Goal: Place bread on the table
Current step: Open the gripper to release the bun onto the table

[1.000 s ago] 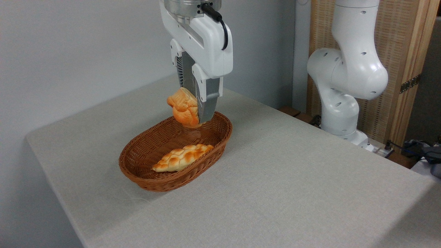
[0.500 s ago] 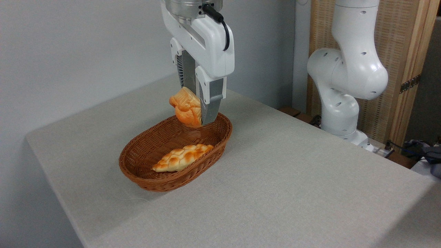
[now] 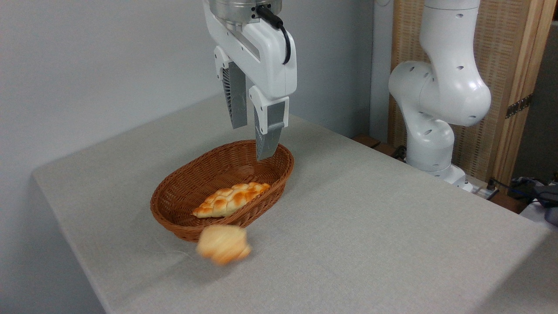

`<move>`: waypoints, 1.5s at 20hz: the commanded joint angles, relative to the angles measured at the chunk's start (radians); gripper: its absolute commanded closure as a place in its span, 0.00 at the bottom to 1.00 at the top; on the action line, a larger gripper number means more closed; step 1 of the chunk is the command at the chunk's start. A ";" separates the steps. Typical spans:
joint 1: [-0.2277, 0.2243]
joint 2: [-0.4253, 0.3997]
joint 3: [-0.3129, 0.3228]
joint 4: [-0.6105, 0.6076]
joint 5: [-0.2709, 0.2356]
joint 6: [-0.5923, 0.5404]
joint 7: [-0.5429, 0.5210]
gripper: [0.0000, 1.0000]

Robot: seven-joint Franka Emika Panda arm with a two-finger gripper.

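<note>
Where basket (image 3: 183,205) ends: bread (image 3: 223,244) blurred, orientation unreadable | pincer (image 3: 253,141) open, empty | table (image 3: 370,226)

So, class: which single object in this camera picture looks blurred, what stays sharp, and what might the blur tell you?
In the fixed camera view, only the bun is smeared, just in front of the wicker basket; the braided loaf, the open gripper and the table are sharp. Probably motion blur, not focus.
</note>
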 commanded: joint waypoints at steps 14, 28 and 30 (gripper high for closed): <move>-0.002 0.001 -0.109 0.015 -0.014 -0.020 -0.268 0.00; -0.003 0.006 -0.263 -0.048 0.148 0.154 -0.428 0.00; -0.005 0.006 -0.259 -0.059 0.153 0.158 -0.443 0.00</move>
